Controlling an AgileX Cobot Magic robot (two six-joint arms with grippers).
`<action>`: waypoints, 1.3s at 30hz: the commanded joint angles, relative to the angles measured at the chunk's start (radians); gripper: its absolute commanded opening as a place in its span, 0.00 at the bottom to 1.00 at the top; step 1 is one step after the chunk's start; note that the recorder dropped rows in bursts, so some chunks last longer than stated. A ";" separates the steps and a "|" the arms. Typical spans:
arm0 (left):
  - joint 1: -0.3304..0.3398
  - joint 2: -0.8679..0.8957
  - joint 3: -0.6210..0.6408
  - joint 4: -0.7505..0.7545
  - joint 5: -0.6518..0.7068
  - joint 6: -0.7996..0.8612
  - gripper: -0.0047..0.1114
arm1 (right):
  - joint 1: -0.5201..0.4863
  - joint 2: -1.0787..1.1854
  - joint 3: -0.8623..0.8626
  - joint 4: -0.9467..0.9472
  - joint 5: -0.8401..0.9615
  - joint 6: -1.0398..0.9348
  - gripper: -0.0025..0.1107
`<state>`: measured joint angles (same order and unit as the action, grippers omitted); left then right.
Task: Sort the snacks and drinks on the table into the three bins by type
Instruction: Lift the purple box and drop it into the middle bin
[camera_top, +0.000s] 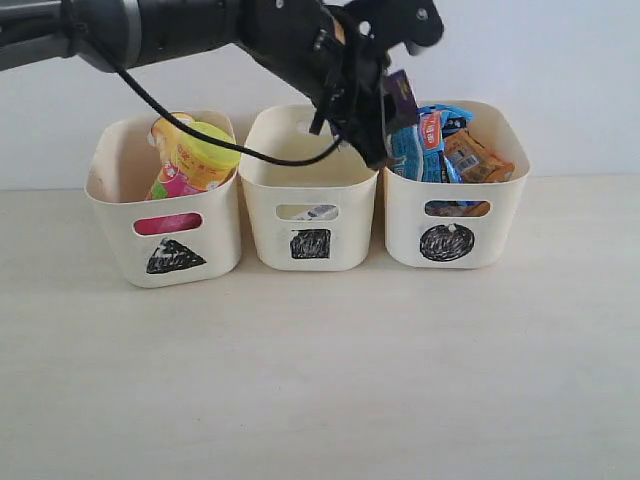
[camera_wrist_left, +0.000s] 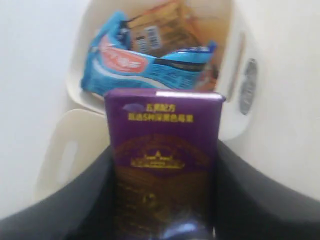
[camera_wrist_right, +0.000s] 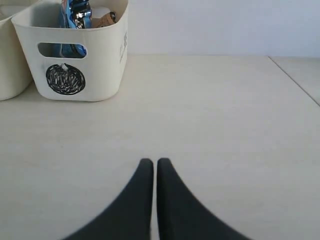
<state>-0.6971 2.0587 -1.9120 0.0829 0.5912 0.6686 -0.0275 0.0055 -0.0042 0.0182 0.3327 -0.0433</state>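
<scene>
- Pale beige table (camera_top: 320, 380) with faint grain runs wide under a plain white wall.
- Left arm, black and bulky, reaches in from the upper left across the row of bins.
- Three cream bins stand side by side along the wall: triangle bin (camera_top: 110, 215), square bin (camera_top: 262, 215), circle bin (camera_top: 400, 220).
- Two canisters lean inside the triangle bin — the pink canister (camera_top: 205, 150) with its yellow lid, and the yellow canister (camera_top: 165, 130) behind it.
- Blue bag (camera_top: 415, 150) and orange bag (camera_top: 475, 158) fill the circle bin, sticking up above its rim.
- Left gripper (camera_top: 385, 115) is clamped on the dark purple carton (camera_wrist_left: 162, 150), holding it in the air above the spot where the square and circle bins' rims meet.
- White and blue carton (camera_top: 315, 212) shows through the square bin's handle slot.
- Right gripper (camera_wrist_right: 154, 165) sits low over bare table, well apart from the circle bin — fingers drawn together, only a sliver between them, gripping nothing.
</scene>
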 joint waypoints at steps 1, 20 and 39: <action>0.066 0.017 -0.006 0.004 -0.162 -0.149 0.07 | -0.002 -0.005 0.004 -0.001 -0.006 0.000 0.02; 0.169 0.167 -0.006 0.004 -0.348 -0.234 0.45 | -0.002 -0.005 0.004 -0.002 -0.010 0.000 0.02; 0.135 -0.054 -0.006 -0.026 0.355 -0.286 0.07 | -0.002 -0.005 0.004 -0.002 -0.010 0.000 0.02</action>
<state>-0.5571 2.0460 -1.9120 0.0693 0.8287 0.3954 -0.0275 0.0055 -0.0042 0.0182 0.3307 -0.0414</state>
